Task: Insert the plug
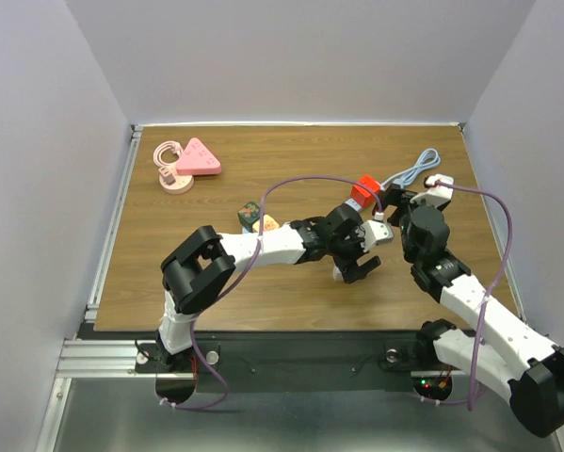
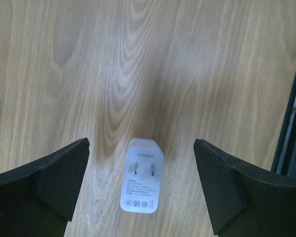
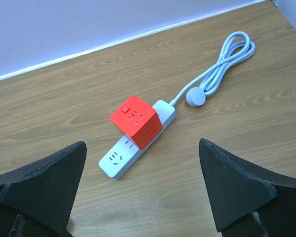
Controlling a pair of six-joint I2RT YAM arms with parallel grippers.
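A white plug adapter lies flat on the wood table with its two prongs facing up. My left gripper is open and hovers over it, one black finger on each side, not touching. In the top view the left gripper hides most of the plug. A white power strip with a red socket cube plugged on it lies ahead of my right gripper, which is open and empty. In the top view the red cube sits just left of the right gripper.
The strip's grey cable coils at the back right. A pink triangular object and a pink coiled cord sit at the back left. Small coloured blocks lie by the left arm. The table's edge is close on the right.
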